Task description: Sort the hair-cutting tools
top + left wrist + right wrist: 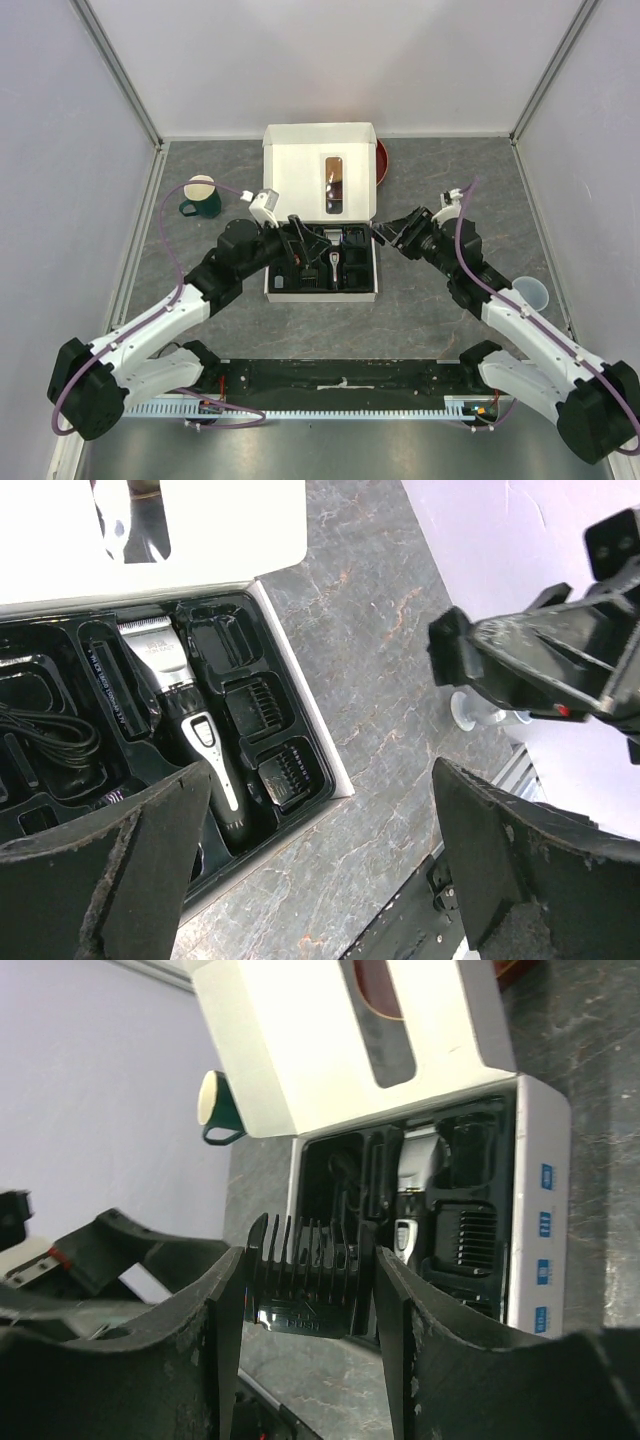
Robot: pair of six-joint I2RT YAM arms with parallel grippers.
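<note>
An open white box holds a black tray (320, 293). The black-and-silver clipper (185, 725) lies in its middle slot and also shows in the top view (333, 262). Two comb guards (288, 770) sit in slots to the clipper's right. A black cable (45, 730) is coiled in a left slot. My left gripper (297, 235) hovers over the tray's left half, open and empty (320, 870). My right gripper (388, 236) is just off the box's right edge, shut on a black comb guard (310, 1280). I cannot make out the thin brush.
The box lid (300, 175) stands open behind the tray, with a red bowl (381, 162) behind its right side. A green mug (201, 198) stands at the back left. A clear plastic cup (530, 292) stands at the right, near the right arm.
</note>
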